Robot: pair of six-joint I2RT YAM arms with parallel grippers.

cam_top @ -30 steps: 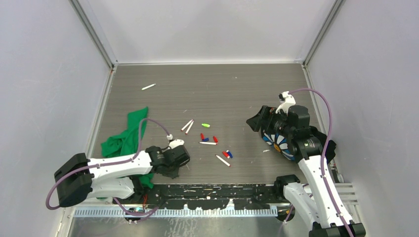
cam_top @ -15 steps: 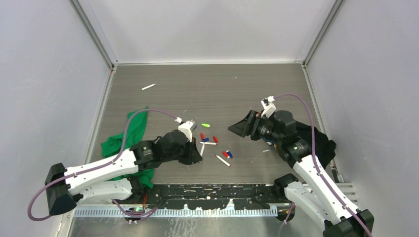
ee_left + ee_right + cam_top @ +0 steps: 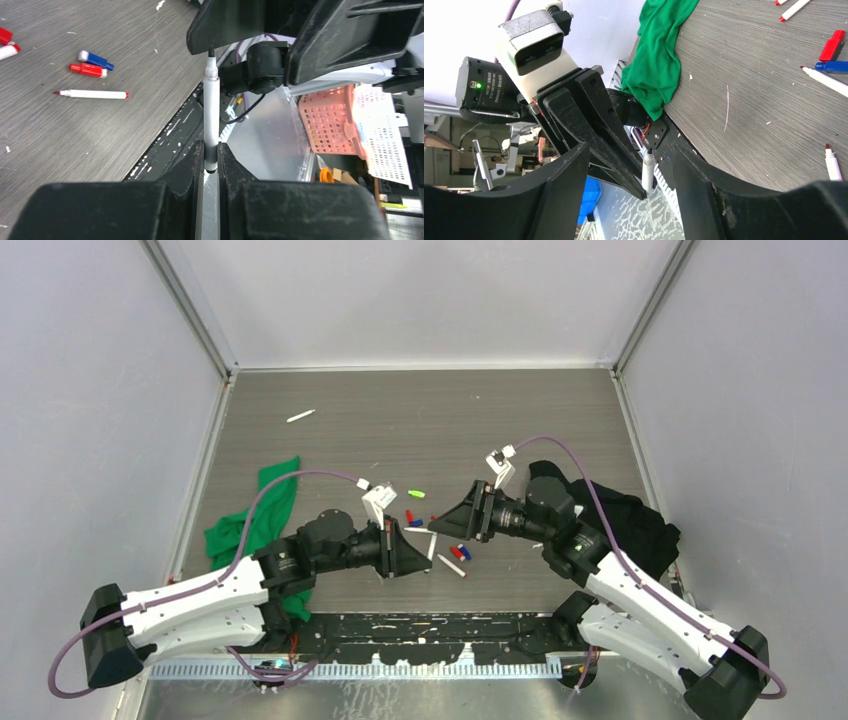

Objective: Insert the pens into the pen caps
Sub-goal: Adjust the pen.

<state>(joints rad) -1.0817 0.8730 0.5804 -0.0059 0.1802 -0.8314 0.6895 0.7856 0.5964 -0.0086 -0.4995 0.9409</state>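
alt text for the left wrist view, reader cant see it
The left gripper is shut on a thin white pen barrel with a black tip, pointing it at the black right gripper just beyond. Left of it, on the grey wood-grain table, lie a white pen with red ends, a short red cap and a short blue cap.

**Enclosure and work surface**

The table [image 3: 430, 420] has a grey wood-grain top and is closed in by plain white panels: rear wall [image 3: 420, 300] at 12 o'clock, left wall [image 3: 90, 420] at 9 o'clock, right wall [image 3: 760, 390] at 3 o'clock. Aluminium frame posts [image 3: 190, 308] rise from the two far corners, at 11 and 1 o'clock. A perforated metal rail [image 3: 350, 668] runs along the 6 o'clock edge. Light is even and diffuse. The left wrist view shows a pink mesh basket [image 3: 325, 120] beyond the table edge.
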